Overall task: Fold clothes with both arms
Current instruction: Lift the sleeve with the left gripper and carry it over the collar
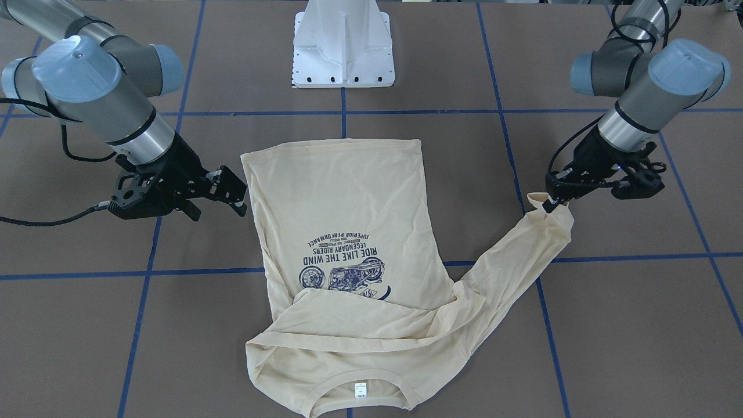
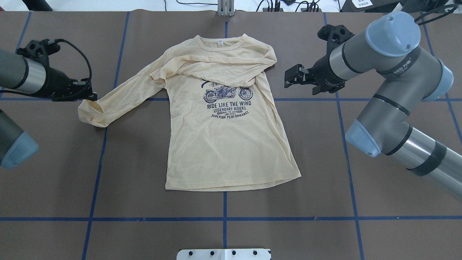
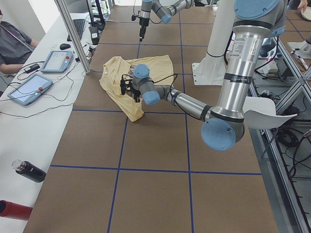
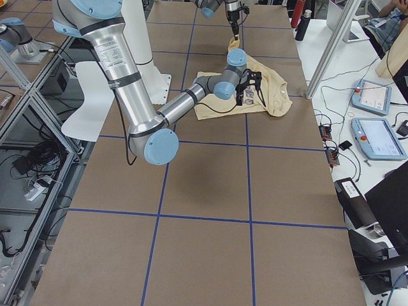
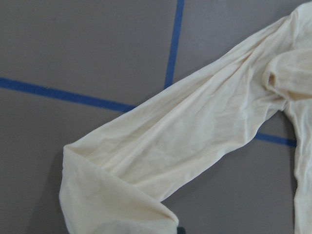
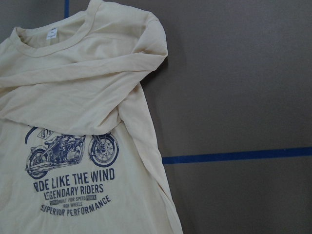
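Black two-finger left gripper (image 1: 552, 202) clenched on a sleeve cuff (image 1: 541, 202); black right gripper (image 1: 219, 212) empty.
You see the thin cream long-sleeved T-shirt with navy motorcycle print (image 2: 223, 144) lying flat, print up, on the brown blue-taped table (image 2: 361, 180). One sleeve is folded across its chest and the gripped sleeve stretches sideways. The right gripper hovers just beside the shirt, fingers spread.

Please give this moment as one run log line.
left pincer: shut on sleeve cuff | right pincer: open, beside shirt | other sleeve: folded across chest
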Controlling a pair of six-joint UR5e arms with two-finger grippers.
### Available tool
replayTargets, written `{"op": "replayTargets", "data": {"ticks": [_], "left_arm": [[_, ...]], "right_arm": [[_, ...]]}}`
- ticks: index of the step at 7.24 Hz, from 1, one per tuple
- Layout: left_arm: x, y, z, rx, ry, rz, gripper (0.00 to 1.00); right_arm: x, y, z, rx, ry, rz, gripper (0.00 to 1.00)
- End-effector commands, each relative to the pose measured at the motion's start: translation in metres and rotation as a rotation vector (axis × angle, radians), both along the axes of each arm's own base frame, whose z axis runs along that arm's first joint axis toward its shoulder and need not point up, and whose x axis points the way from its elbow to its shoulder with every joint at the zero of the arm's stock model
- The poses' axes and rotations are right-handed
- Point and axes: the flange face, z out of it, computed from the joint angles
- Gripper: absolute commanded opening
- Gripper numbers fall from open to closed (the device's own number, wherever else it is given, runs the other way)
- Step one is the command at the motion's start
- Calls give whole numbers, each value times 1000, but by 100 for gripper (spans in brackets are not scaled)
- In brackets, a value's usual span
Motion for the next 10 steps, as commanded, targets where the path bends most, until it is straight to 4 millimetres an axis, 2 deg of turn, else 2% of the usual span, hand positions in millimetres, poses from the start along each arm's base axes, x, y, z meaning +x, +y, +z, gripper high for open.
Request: {"op": "replayTargets", "data": {"ticks": [1,2,3,5,6,7,8,9,10], "left_arm": [[4,-74,-54,-17,-26,-73,0],[-3,-102,-74,-4,-16,-102,0],[-3,-122,-104,15,0,-117,0],[1,-131,-159,17,71,-148,0],[8,-140,-195,16,106,-163,0],[33,-155,-227,-11,132,-164,0],[55,-159,-249,-10,141,-147,0],[63,-162,-259,12,161,-138,0],[78,-152,-278,20,188,-121,0]], "right_arm": [[28,9,28,-12,13,-22,99],[37,16,38,-14,21,-22,99],[46,25,47,-26,25,-25,99],[69,24,65,-72,18,-34,99],[73,24,67,-76,15,-37,100],[77,23,68,-84,8,-42,100],[79,24,70,-89,9,-40,100],[80,24,71,-92,8,-42,100],[84,24,73,-102,2,-47,100]]}}
